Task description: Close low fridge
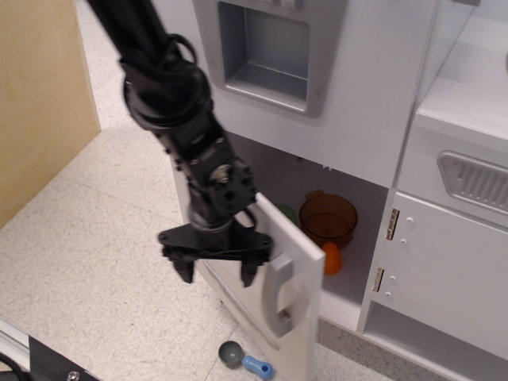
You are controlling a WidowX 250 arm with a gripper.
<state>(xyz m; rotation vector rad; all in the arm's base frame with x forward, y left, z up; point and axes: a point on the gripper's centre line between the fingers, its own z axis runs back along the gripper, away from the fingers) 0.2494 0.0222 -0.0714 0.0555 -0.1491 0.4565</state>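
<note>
Black gripper (216, 275) against the half-open door of the low fridge (274, 298)

The jaws stand spread wide, holding nothing; the gripper hangs at the door's outer face, just left of the vertical silver-grey handle (279, 295); the door stands partly ajar below the grey dispenser panel (266, 51); inside, an orange-brown cup (329, 216) and an orange toy (332, 257) show past the door's edge; a blue-handled toy utensil (244, 361) lies on the speckled floor (95, 270) under the door.

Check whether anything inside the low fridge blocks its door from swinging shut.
Nothing visible does. The orange bowl, the small orange item and the green item sit back on the shelf, behind the door edge. The gripper is on the door's outer face beside the handle, not in the opening.
</note>
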